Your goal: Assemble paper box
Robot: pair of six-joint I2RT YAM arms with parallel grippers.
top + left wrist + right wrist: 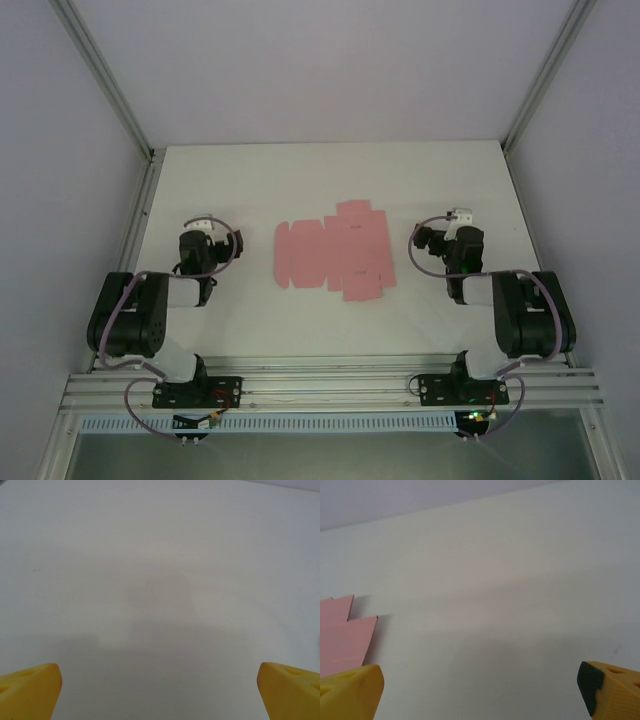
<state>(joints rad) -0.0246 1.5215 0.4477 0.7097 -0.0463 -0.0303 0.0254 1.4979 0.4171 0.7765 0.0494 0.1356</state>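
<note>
1. From the right wrist we only caught a cut-off corner of the paper box.
2. It lay flat on the tabletop, between both hands.
3. The left hand and right hand were spread wide, gripping nothing.

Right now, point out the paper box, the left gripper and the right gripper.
paper box (pixel 333 252): top external view, centre of the flat pink sheet.
left gripper (pixel 160 692): left wrist view, midway between its yellow fingertips.
right gripper (pixel 480 692): right wrist view, midway between its yellow fingertips.
</note>
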